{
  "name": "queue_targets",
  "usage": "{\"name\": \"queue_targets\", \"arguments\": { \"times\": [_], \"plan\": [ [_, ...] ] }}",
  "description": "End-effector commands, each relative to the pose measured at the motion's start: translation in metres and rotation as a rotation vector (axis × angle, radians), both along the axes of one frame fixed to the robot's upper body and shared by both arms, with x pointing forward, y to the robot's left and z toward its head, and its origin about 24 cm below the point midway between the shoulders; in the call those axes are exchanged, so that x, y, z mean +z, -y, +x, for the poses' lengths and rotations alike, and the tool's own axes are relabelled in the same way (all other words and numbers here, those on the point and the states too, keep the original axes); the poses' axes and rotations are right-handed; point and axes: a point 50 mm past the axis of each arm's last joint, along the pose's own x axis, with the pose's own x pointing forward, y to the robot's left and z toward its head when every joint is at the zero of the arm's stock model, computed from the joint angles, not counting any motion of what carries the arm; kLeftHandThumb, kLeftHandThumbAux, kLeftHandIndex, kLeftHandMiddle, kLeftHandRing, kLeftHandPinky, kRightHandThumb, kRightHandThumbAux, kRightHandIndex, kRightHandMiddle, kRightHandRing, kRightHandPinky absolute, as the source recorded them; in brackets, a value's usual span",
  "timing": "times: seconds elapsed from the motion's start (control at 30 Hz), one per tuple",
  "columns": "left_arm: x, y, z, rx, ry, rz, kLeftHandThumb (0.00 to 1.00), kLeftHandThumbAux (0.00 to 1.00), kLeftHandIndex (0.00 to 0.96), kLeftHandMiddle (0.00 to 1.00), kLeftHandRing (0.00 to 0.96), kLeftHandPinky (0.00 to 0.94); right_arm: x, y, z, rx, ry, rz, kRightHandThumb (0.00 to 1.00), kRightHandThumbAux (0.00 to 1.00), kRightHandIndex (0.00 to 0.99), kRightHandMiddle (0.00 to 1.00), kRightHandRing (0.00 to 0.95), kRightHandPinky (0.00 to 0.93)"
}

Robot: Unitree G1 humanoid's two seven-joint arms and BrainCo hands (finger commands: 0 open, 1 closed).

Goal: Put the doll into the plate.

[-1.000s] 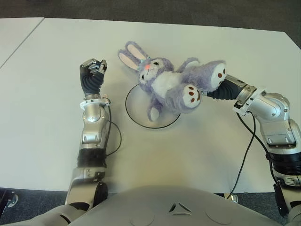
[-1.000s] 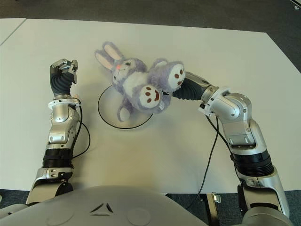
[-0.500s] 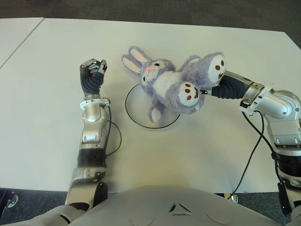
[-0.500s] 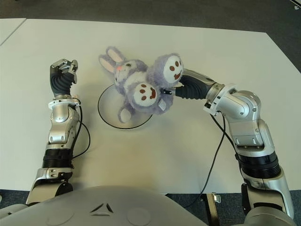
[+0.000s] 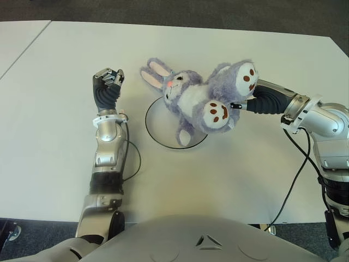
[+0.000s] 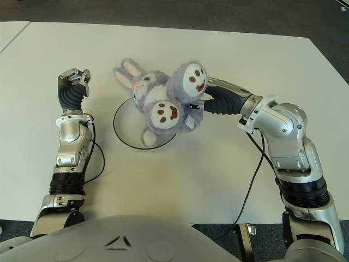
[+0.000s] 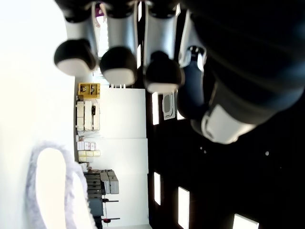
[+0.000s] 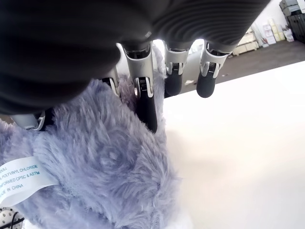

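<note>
A purple plush bunny doll with white soles hangs tilted over the white plate with a black rim, its ears toward my left hand. My right hand is shut on the doll's hind end, feet raised toward the camera. In the right wrist view two fingers press into the doll's fur beside a white label, while the others stand off it. My left hand shows upright to the left of the plate, fingers curled on nothing; its wrist view catches both bunny ears.
The white table stretches around the plate. A black cable hangs from my right forearm toward the table's near edge. A second white table adjoins at the far left.
My right hand has swung the doll's feet higher and drawn its body slightly right, so its head and ears dropped lower toward the plate. The left hand stayed still.
</note>
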Motion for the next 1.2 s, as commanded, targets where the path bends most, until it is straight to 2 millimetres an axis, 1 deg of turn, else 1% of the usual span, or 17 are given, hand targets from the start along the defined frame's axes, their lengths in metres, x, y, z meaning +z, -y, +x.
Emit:
{"name": "queue_targets", "arguments": {
  "times": [0.03,0.6,0.8,1.0,1.07,1.2],
  "plan": [
    [-0.027,0.005,-0.011,-0.008,-0.105,-0.037,0.710,0.706,0.442,0.879,0.886,0.869,0.002,-0.001,0.000,0.013,0.008,0.010,0.587,0.188,0.000,0.000,0.000,0.000],
    [-0.026,0.006,-0.010,-0.009,-0.103,-0.048,0.711,0.705,0.442,0.876,0.883,0.872,0.002,-0.006,-0.004,0.136,0.022,-0.017,0.567,0.191,0.000,0.000,0.000,0.000],
    [-0.027,0.006,-0.010,-0.015,-0.103,-0.044,0.711,0.705,0.442,0.877,0.885,0.870,0.004,-0.006,-0.004,0.135,0.027,-0.043,0.570,0.204,0.000,0.000,0.000,0.000],
    [-0.027,0.007,-0.010,-0.016,-0.106,-0.043,0.711,0.706,0.442,0.877,0.884,0.869,0.004,-0.010,-0.004,0.138,0.027,-0.068,0.569,0.209,0.000,0.000,0.000,0.000],
    [-0.027,0.007,-0.010,-0.019,-0.105,-0.042,0.711,0.706,0.442,0.878,0.884,0.869,0.003,-0.011,-0.004,0.142,0.027,-0.054,0.567,0.209,0.000,0.000,0.000,0.000],
    [-0.027,0.007,-0.010,-0.024,-0.101,-0.041,0.711,0.706,0.442,0.878,0.885,0.869,0.001,-0.012,-0.004,0.131,0.039,0.032,0.555,0.208,0.000,0.000,0.000,0.000]
  ]
}}
